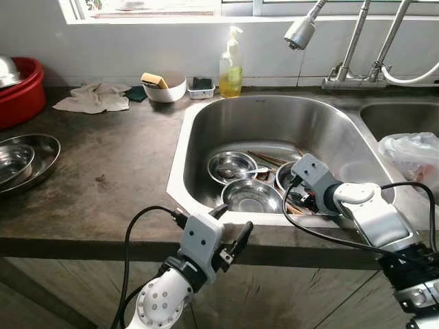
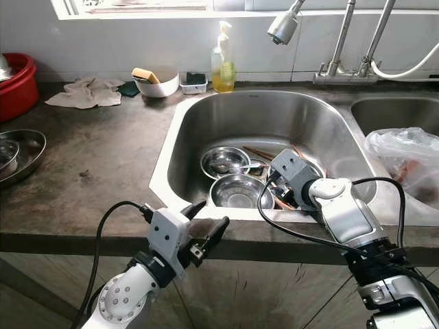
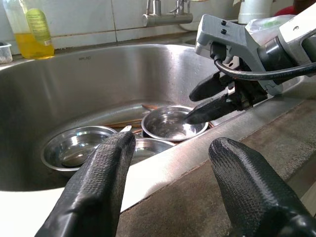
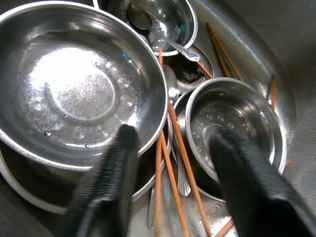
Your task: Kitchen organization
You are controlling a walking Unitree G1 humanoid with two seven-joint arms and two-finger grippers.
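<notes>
Steel bowls lie in the sink (image 1: 206, 116): one near the front wall (image 1: 252, 197), one behind it with a spoon inside (image 1: 232, 166), and a third (image 4: 237, 128) at the right, under our right gripper (image 4: 173, 182). Thin wooden chopsticks (image 4: 180, 148) lie between and under them. We judge that the step in hand is to take the dishes out of the basin. Our right gripper hangs low inside the sink with its fingers spread apart and holding nothing; one finger is above the rim of the front bowl, the other above the right bowl. Our left gripper (image 1: 232, 229) waits at the front edge of the counter (image 1: 116, 178), also spread and empty. The next move, we think, asks for lowering the right gripper so one finger goes inside a bowl and one outside, then pinching the rim. The wet metal may slip, and the chopsticks may be disturbed.
</notes>
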